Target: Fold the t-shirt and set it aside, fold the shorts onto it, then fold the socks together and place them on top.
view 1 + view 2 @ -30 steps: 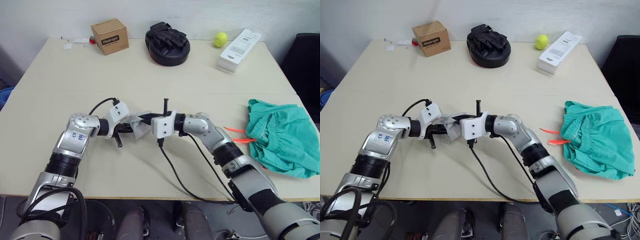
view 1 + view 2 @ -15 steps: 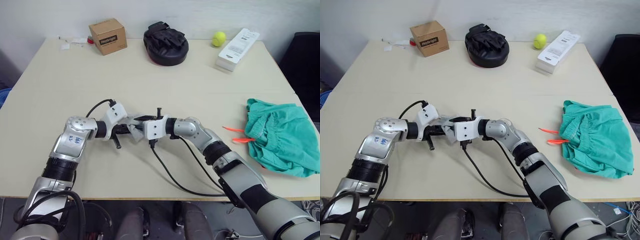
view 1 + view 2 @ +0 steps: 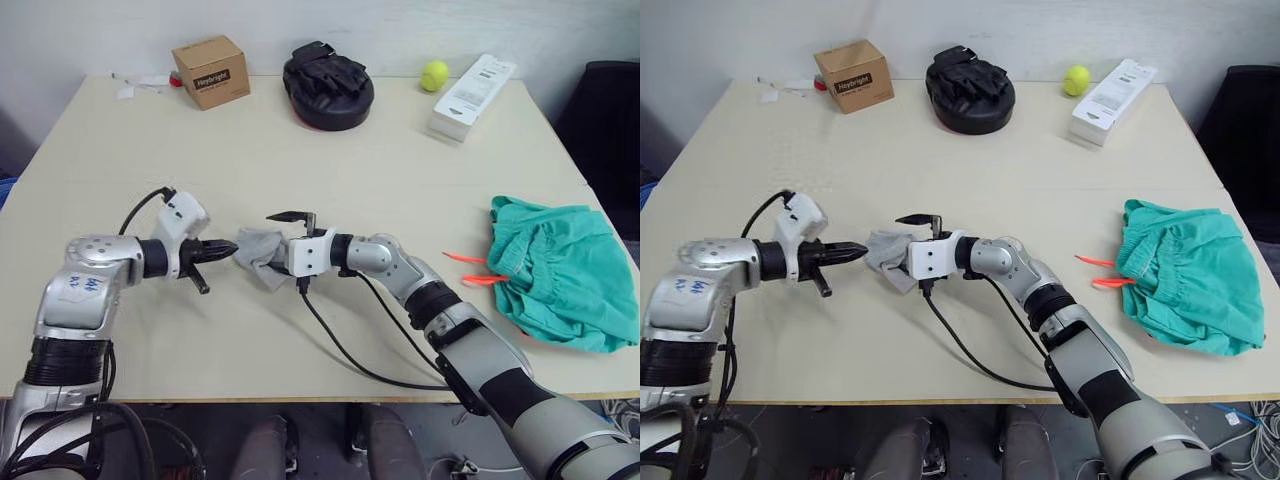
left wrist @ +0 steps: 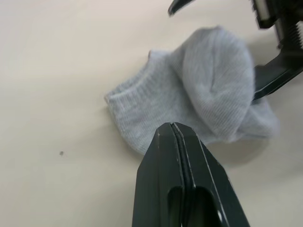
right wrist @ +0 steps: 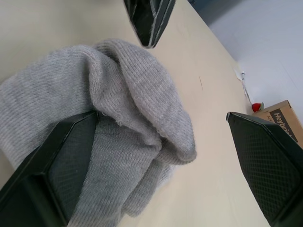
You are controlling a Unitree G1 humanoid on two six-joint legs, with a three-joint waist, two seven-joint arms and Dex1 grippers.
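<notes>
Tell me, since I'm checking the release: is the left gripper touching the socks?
Apart. In the left wrist view, no cloth shows between the shut left gripper's fingers.

Cardboard box (image 3: pixel 211 72): label reads "Heybright", uncertain; nothing else legible.

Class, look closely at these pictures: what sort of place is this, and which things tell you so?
Probably an indoor lab or office workroom, not a home. A plain beige table against a bare white wall holds unrelated props: a small brown cardboard box, a yellow-green tennis ball and a black padded mitt.
</notes>
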